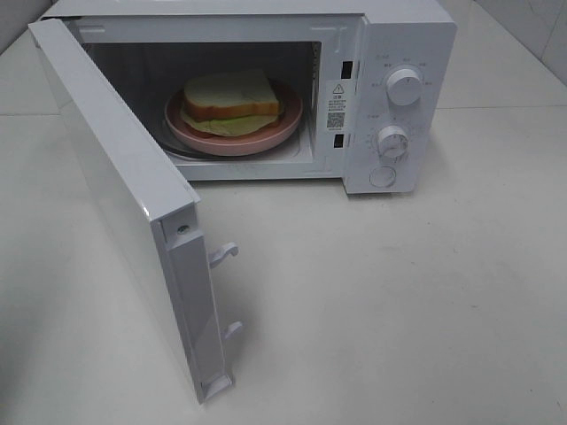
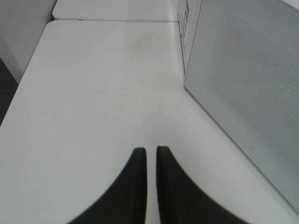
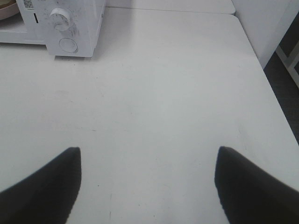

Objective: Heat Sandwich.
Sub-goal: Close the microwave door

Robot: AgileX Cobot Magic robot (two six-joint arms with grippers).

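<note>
- Microwave door (image 1: pixel 106 168) sits nearest in the high view, swung wide open on the left. It has 2 latch hooks (image 1: pixel 223 254) on its free edge.
- 1 white microwave (image 1: pixel 407 35) on a white table (image 1: pixel 399 292). Panel: 2 knobs (image 1: pixel 405 87), 1 round button (image 1: pixel 383 176).
- 1 sandwich (image 1: pixel 232 96) lies flat on 1 pink plate (image 1: pixel 230 143) inside the cavity, with lettuce poking out at the front.
- Only the open door stands in the way, on the cavity's left side.
- Left gripper (image 2: pixel 148 149): clenched, fingers nearly touching, gripping nothing. It is over bare table just beside the door's outer face, so the door is between it and the sandwich.
- Right gripper (image 3: pixel 148 151): fingers spread wide, empty. It is over bare table, well apart from the microwave's panel end. The sandwich is not visible from its camera.
</note>
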